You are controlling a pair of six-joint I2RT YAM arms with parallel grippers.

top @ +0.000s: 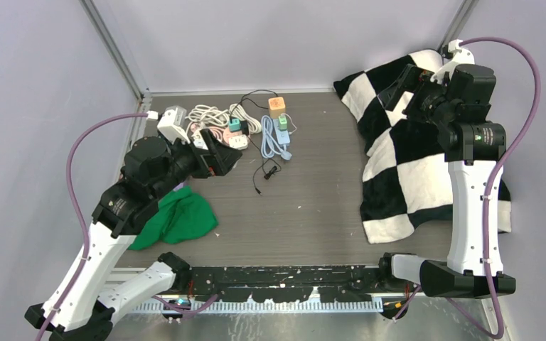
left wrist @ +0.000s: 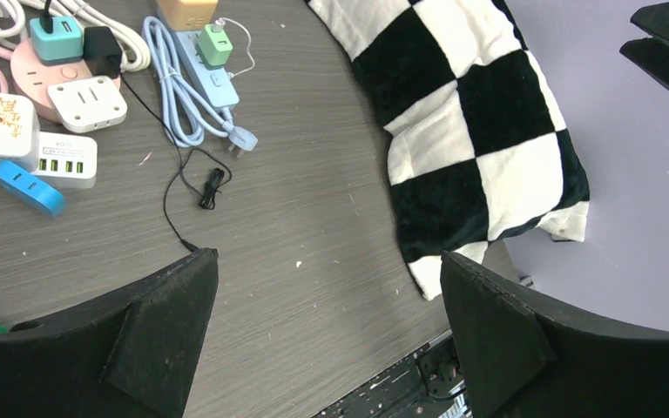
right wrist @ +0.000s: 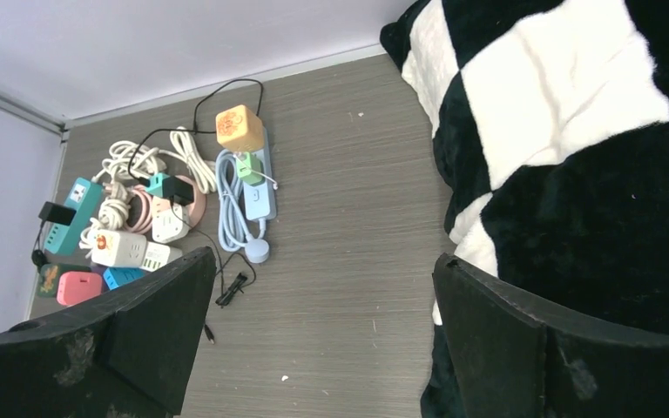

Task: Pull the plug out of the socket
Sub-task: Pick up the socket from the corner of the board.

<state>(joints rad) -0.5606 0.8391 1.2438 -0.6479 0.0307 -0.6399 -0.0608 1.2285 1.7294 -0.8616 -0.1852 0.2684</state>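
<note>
- Black matte fingers [left wrist: 157,340] with scuffed, grainy faces fill the bottom corners of both wrist views. On the left hand [left wrist: 329,340] and the right hand [right wrist: 318,340] alike they stand spread wide, with nothing held between them.
- Seated in the pale blue power strip [left wrist: 211,74] is the green plug [left wrist: 215,43], a small rounded block of glossy plastic. The strip is a slim, smooth bar lying toward the far middle of the counter [left wrist: 314,226].
- An orange cube adapter [left wrist: 187,10] sits on the same strip just beyond the green plug. The strip's pale blue cord [left wrist: 174,96] lies folded in long loops beside it.
- Just left of the strip, a round pink socket [left wrist: 30,83] carries a teal plug [left wrist: 56,37] and a black plug [left wrist: 100,48]. A white square adapter [left wrist: 91,103] rests against its edge, and thick white cables [top: 206,114] are coiled behind.
- A thin black cable [left wrist: 193,187] trails loosely across the grey wood-grain surface near the strip.
- The left hand hovers high at the near left side of this cluster. Its arm reaches forward with the elbow bent above a crumpled green cloth [top: 181,217].
- The right hand is held high over a plush black-and-white checkered blanket [left wrist: 479,131] at the right side of the counter. Its arm stands nearly upright, with the wrist folded forward.
</note>
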